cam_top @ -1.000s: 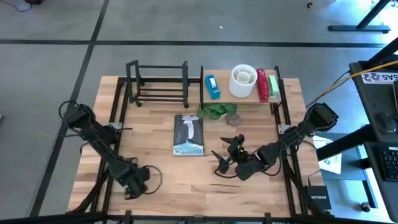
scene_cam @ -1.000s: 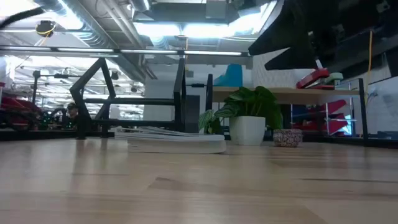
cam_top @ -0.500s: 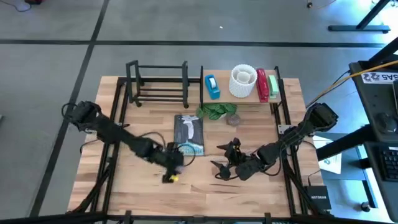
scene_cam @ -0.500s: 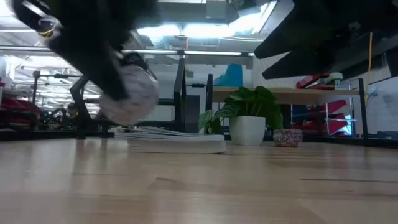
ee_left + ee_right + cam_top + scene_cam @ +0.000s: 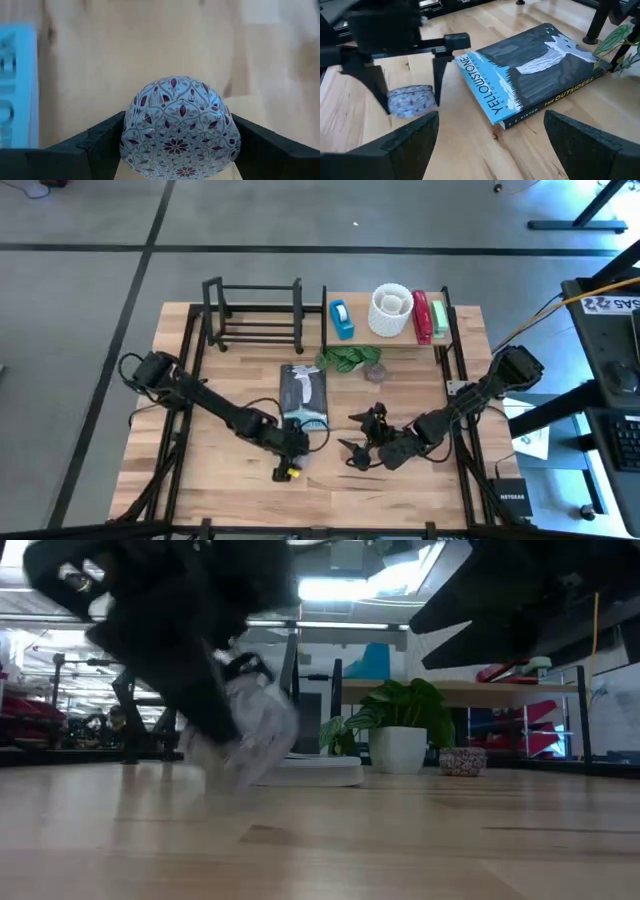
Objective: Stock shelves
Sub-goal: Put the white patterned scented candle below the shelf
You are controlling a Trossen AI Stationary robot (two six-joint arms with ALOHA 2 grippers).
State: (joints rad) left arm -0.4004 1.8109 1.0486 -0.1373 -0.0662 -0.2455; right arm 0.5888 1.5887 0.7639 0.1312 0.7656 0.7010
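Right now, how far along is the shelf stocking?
Done: the light-wood shelf board holds a blue tape dispenser, white ribbed pot and red stapler. In hand: the left gripper is around a patterned dome; the right gripper waits open. Left: the Yellowstone book, leafy plant; the black wire rack is empty.

light-wood slatted tabletop (image 5: 230, 480) with black frame rails | on it: small black open-frame metal rack (image 5: 254, 315) at far left-centre | wide light-wood shelf board between black uprights (image 5: 386, 336) just right of the rack | blue-and-dark Yellowstone paperback book (image 5: 303, 395) lying flat at centre | small green-leaved plant in white pot (image 5: 397, 732) by the shelf | small patterned round dish (image 5: 462, 761) just beside the pot
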